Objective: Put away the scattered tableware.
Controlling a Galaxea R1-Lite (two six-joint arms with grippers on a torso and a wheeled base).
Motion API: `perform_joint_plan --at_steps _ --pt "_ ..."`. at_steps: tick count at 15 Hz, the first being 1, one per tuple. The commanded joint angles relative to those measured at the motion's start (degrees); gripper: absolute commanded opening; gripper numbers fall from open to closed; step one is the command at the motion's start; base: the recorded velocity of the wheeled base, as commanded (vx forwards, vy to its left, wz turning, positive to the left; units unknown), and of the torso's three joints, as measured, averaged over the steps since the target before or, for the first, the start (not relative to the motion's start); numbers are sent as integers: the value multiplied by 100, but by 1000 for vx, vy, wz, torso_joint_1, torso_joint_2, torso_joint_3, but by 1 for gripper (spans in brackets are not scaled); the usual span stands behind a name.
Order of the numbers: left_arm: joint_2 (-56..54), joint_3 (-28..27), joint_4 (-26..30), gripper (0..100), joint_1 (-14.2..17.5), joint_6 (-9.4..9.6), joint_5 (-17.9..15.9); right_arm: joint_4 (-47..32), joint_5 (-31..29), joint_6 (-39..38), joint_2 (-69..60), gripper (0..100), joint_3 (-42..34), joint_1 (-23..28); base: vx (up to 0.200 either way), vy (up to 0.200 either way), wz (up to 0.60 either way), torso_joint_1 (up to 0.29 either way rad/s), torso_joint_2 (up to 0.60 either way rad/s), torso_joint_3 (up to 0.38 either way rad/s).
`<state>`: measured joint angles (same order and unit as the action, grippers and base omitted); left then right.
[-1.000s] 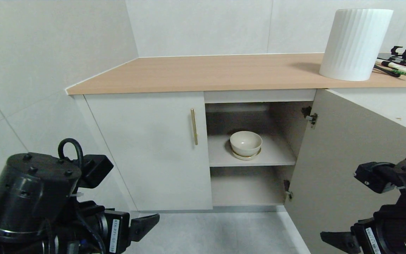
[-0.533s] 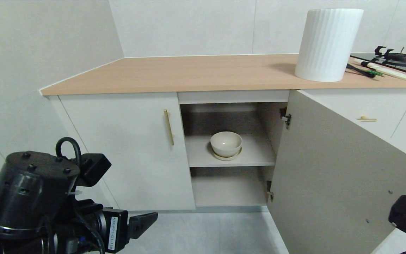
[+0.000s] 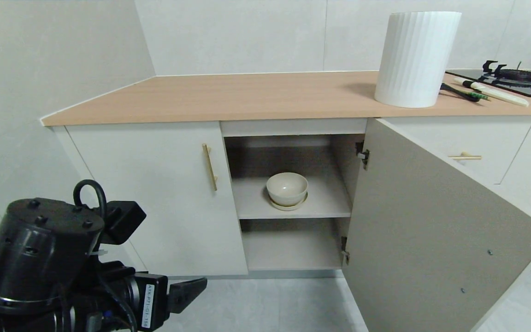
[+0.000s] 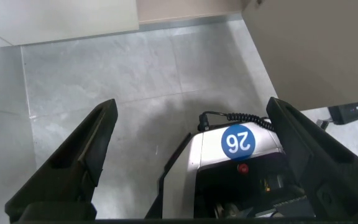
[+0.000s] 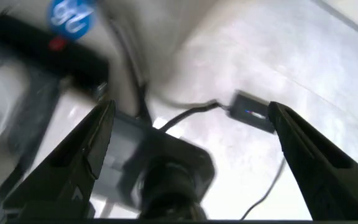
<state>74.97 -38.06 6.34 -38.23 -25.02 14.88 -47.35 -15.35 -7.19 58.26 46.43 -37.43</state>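
A cream bowl (image 3: 287, 187) sits on a small plate (image 3: 288, 205) on the upper shelf (image 3: 321, 203) of the open cupboard. Several utensils (image 3: 489, 91) lie on the wooden counter (image 3: 247, 94) at the far right, beside the stove. My left gripper (image 4: 191, 112) hangs low at the lower left, well in front of the cupboard and above the floor, open and holding nothing; one fingertip (image 3: 191, 287) shows in the head view. My right gripper (image 5: 191, 112) is also open and empty, pointing down at the floor.
The cupboard's right door (image 3: 431, 230) stands swung out toward me on the right. The left door (image 3: 155, 193) with its gold handle (image 3: 209, 167) is closed. A tall white ribbed cylinder (image 3: 416, 60) stands on the counter next to a black stove (image 3: 519, 74). The lower shelf (image 3: 291, 249) is bare.
The head camera has turned right, so the cupboard and counter sit further left in the picture. My right arm has dropped out of the head view. The left arm and bowl are unchanged.
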Motion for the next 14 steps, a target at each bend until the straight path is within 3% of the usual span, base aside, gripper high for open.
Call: perform_joint_plan --at_steps 1,7,10,14 --pt "9 0 -1 100 0 -3 -3 15 -65 7 72 100 85 570 0 0 0 0 0 0" --pt "17 9 -1 100 0 -3 -3 288 -65 526 256 100 208 2046 0 0 0 0 0 0" --pt "9 9 -1 100 0 -3 -3 929 5 1018 353 100 199 3215 0 0 0 0 0 0" --pt "17 9 -1 100 0 -3 -3 1931 93 1062 1021 100 -12 3734 0 0 0 0 0 0"
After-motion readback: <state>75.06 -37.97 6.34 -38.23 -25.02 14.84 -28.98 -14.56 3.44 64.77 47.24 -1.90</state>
